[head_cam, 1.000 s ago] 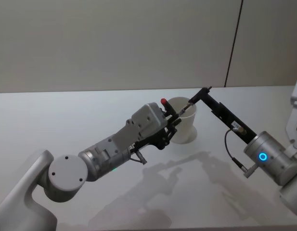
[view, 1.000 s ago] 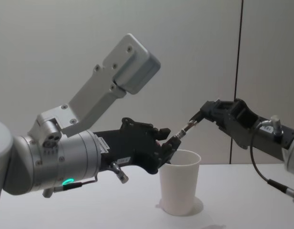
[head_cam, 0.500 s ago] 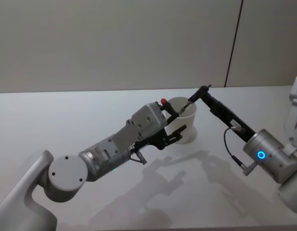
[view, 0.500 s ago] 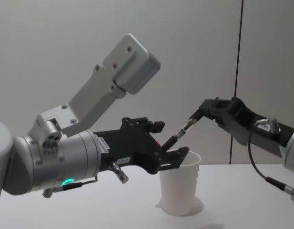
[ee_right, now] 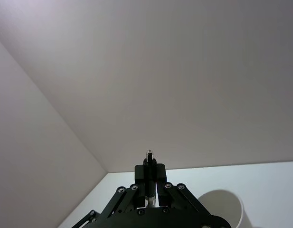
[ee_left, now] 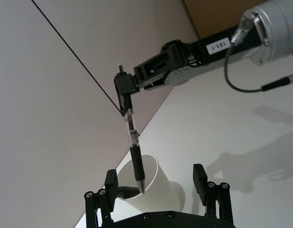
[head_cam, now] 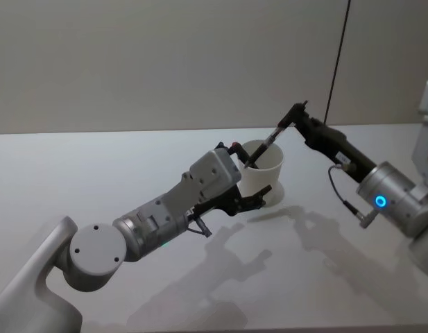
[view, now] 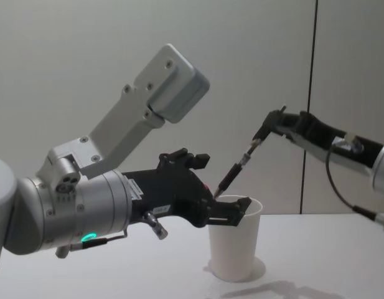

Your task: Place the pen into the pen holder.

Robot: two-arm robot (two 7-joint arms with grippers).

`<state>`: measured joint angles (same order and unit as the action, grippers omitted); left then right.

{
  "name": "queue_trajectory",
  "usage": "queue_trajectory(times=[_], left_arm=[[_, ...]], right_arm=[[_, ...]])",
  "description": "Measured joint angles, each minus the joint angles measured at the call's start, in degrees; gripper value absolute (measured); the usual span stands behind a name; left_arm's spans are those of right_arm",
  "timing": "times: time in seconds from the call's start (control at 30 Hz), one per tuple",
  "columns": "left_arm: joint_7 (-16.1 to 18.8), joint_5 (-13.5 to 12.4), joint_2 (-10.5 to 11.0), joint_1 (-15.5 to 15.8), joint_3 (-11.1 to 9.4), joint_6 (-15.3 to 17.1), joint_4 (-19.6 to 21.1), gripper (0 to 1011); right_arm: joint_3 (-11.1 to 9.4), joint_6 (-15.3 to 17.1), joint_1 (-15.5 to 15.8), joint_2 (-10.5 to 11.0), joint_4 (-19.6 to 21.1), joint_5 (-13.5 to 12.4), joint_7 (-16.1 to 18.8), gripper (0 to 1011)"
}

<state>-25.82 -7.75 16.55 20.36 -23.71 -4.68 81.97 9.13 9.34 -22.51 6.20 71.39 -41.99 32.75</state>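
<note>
- Clamped by right gripper (head_cam: 295, 115) at its top end: pen (ee_left: 133, 145), tilted, tip just outside pen holder (view: 234, 238).
- Left gripper (ee_left: 155, 179) spread wide, straddling cup.
- Left to do: lowering and release.

**Both arms reach forward, grippers facing**

The left arm stretches from the lower left, its wrist level; the left gripper (view: 226, 194) has its fingers (ee_left: 199, 176) spread wide apart. The right arm slants in from the right, and the right gripper (head_cam: 295, 115) is raised, its fingers pinched together.
</note>
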Motion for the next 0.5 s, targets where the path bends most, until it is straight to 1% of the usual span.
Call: queue_trajectory(times=[0.03,0.07,0.17,0.2,0.3,0.47,0.5], left_arm=[[0.0,0.0,0.0,0.0,0.0,0.0,0.0,1004],[0.0,0.0,0.0,0.0,0.0,0.0,0.0,1004],[0.0,0.0,0.0,0.0,0.0,0.0,0.0,1004],[0.0,0.0,0.0,0.0,0.0,0.0,0.0,1004],[0.0,0.0,0.0,0.0,0.0,0.0,0.0,1004],[0.0,0.0,0.0,0.0,0.0,0.0,0.0,1004],[0.0,0.0,0.0,0.0,0.0,0.0,0.0,1004]], right_arm=[[-0.1,-0.1,-0.4,0.1,-0.3,0.3,0.1,131],[-0.2,-0.3,-1.3,0.2,-0.9,1.5,0.5,131],[-0.4,-0.4,-2.8,0.4,-2.1,2.9,1.1,131],[-0.6,-0.5,-3.7,0.5,-3.0,3.9,1.5,131],[-0.9,-0.6,-5.4,0.8,-4.4,5.3,2.2,131],[-1.4,-0.6,-9.3,1.1,-8.3,8.2,3.7,131],[-1.5,-0.6,-10.5,1.2,-9.6,9.1,4.1,131]])
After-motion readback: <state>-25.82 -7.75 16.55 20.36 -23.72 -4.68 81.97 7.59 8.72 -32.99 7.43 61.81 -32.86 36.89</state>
